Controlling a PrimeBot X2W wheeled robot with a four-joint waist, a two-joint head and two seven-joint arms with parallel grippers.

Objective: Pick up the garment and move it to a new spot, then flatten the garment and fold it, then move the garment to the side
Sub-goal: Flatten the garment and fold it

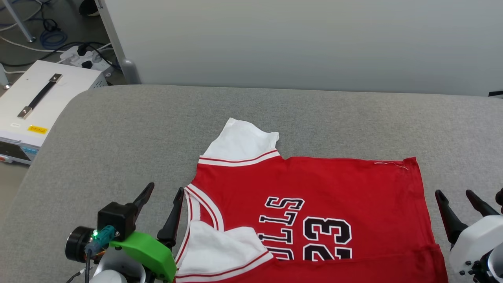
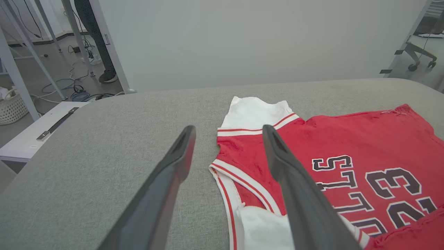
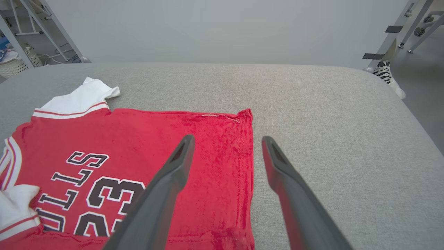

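Garment [image 1: 346,188] and fingers: what is seen between them?

Nothing is gripped. The left gripper [image 1: 166,188] is held wide apart, its dark fingers [image 2: 173,166] tapering to blunt tips. One tip is placed just beside the striped collar, but contact cannot be judged. The right gripper [image 1: 454,193] is likewise spread. Both of its fingers [image 3: 284,173] are seen over bare table, just right of the hem.

Where is the garment laid?

It is spread on the grey table [image 1: 118,129], toward the near edge, with the collar turned to the left edge and the hem to the right. The far sleeve is laid out flat. The near sleeve is folded over the chest.

What is found around it?

A plain pale panel [image 1: 298,39] is stood beyond the far edge. Off the far left corner, on the floor, a white case [image 1: 39,98] with a black strap handle and a power strip [image 1: 84,57] are seen.

Materials?

The table is covered in coarse woven cloth, and its corners are rounded. The red body looks soft and faintly fuzzy, and the white sleeves are edged with red stripes.

Writing?

"LLS" and "23" can be read in black, outlined white. The start of the word is covered by the sleeve. A yellow label [image 1: 37,129] on the case is too small to be read.
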